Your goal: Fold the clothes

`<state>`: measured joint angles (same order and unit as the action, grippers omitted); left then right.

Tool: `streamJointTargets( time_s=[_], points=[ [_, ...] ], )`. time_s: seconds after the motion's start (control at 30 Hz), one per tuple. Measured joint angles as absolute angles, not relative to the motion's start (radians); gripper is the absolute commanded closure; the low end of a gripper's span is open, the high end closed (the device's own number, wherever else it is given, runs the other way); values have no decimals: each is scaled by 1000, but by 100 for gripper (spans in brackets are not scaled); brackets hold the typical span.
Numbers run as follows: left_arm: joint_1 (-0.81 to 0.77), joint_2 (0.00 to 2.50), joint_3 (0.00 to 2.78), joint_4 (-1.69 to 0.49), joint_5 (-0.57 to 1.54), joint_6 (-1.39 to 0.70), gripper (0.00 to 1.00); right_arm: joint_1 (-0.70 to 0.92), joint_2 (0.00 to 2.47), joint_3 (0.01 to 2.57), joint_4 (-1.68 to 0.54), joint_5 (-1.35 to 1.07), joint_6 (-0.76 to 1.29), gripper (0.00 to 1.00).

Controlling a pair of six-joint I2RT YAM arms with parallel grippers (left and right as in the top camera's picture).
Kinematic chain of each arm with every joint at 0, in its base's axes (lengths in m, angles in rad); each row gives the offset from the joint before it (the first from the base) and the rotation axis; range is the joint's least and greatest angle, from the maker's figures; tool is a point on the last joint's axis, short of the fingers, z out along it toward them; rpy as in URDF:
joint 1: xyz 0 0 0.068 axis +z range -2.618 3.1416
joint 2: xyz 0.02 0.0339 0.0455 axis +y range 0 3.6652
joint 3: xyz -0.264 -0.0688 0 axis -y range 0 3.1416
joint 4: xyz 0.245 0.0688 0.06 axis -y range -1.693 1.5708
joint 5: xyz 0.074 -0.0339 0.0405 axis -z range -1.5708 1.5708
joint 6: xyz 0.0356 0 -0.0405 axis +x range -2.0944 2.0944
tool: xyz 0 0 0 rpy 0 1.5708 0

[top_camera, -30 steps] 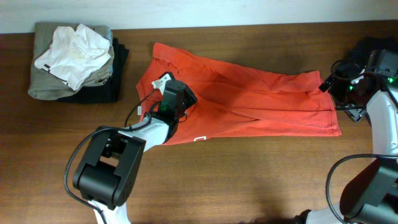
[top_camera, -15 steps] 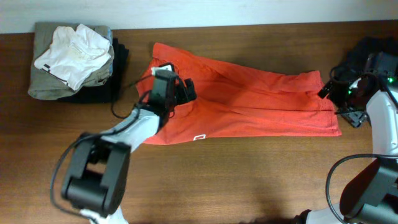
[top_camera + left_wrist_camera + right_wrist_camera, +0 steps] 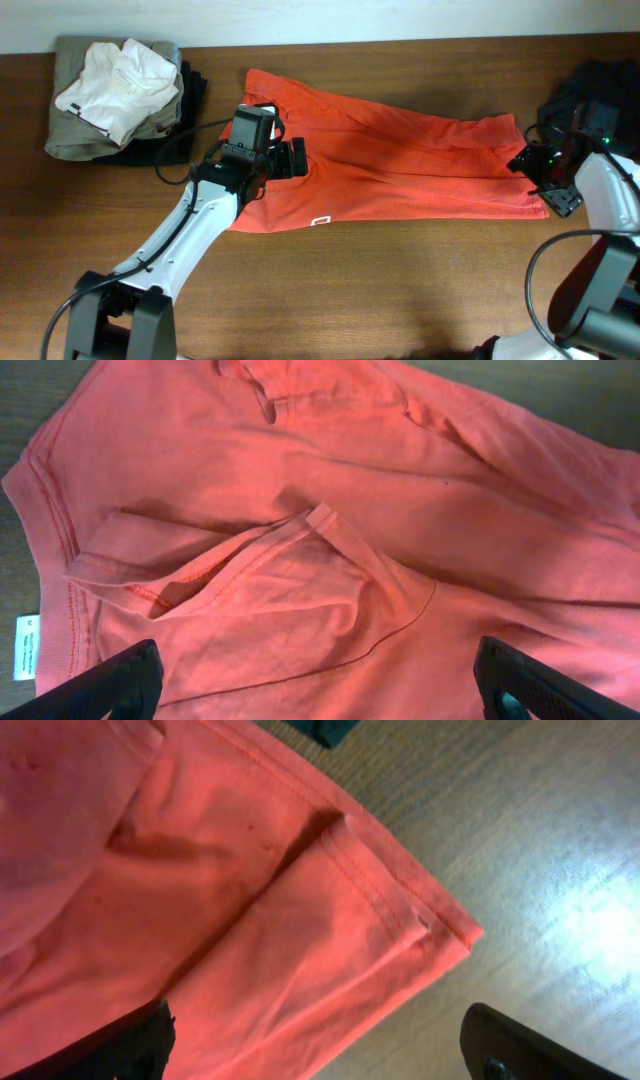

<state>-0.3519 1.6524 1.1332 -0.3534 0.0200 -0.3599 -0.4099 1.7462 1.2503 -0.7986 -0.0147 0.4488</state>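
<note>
- Red-orange T-shirt (image 3: 400, 165) is lying partly folded lengthwise across the middle of the bench (image 3: 400, 300). It is reaching from left of centre almost to the right edge and sitting nearer the far edge.
- The left gripper (image 3: 296, 159) is hovering over the shirt's left end, jaws spread wide and holding nothing. In its wrist view a sleeve (image 3: 250, 575) is lying doubled over below, and the white tag (image 3: 25, 645) is sitting by a stitched edge.
- The right gripper (image 3: 535, 172) is likewise standing open and empty above the stitched corner (image 3: 430, 925) at the shirt's right end.
- The fabric is looking thin, light and limp, so it is likely going to sag, wrinkle and drag on the wood rather than keep its shape. Pinching a stitched hem or the doubled corner is looking surer than pinching the flat middle.
- A pile of other garments (image 3: 115, 95) is sitting at the far-left corner, and a dark garment (image 3: 600, 75) is lying at the far-right corner.
</note>
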Motion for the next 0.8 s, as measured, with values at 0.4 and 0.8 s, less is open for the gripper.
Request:
streamJointTargets(
  time_s=[0.4,0.8],
  points=[
    [-352,1652,1133,-375,20,-358,1,-479,1891,1245,-772,-13,347,34],
    [-352,1653,1133,-375,20,-358,1,-479,1892,1244,-741,-35,327,43]
  ],
)
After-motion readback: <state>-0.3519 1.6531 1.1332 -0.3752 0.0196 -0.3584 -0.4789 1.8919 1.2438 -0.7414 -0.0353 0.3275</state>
